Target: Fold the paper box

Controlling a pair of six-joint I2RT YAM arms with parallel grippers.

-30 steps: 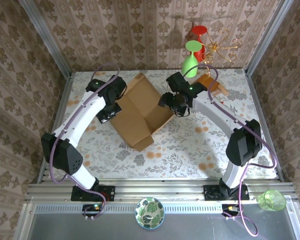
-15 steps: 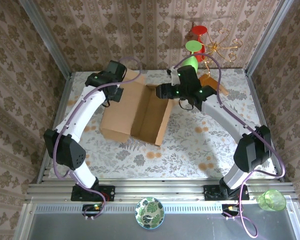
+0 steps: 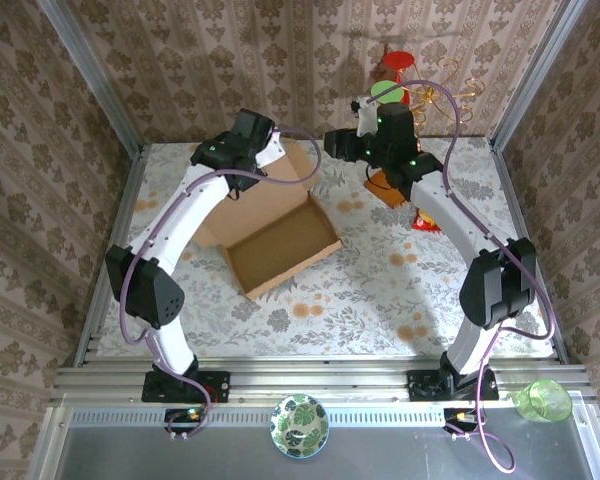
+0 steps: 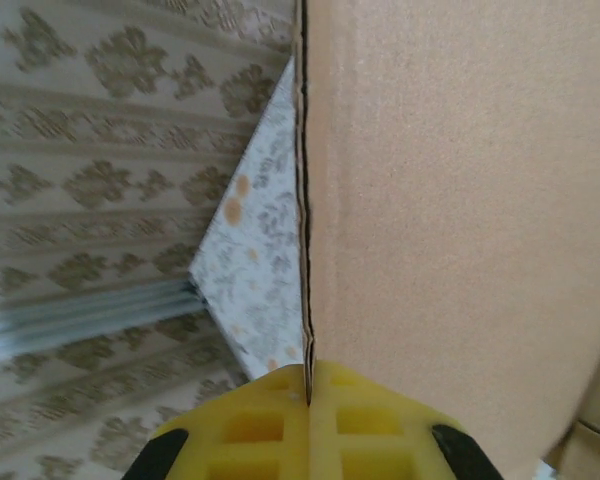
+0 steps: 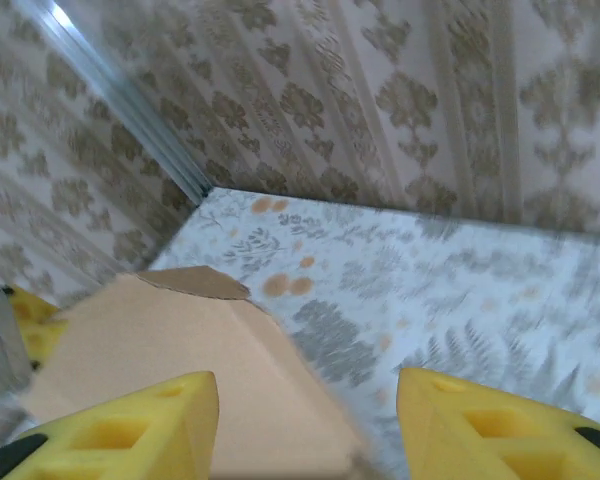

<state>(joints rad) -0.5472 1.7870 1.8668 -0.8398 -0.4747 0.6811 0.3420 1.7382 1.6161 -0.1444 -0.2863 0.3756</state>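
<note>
**A:** Where is the large light-brown corrugated cardboard box [image 3: 285, 250]?

**B:** It's on the flowered tablecloth [image 3: 380, 290], a little toward 10 o'clock from the table's centre in the top view. Its shallow tray lies open side up, and one broad flap stands along the 12 o'clock side.

**A:** And the grippers?

**B:** The left gripper [image 3: 270, 152] is pinched thin on that flap's upper edge. The right gripper [image 3: 342, 143] hovers at 1 o'clock of the box, jaws apart and holding nothing, with the flap's corner below them.

**A:** What could go wrong?

**B:** There's only one pinch point. If the left arm pulls, I think the whole box swivels or lifts instead of creasing. If the right jaws close off-corner, they miss or crumple it. The reddish-brown wooden board [image 3: 392, 187] lies near that arm, at 3 o'clock of the flap, so a wide sweep could knock it.
</note>
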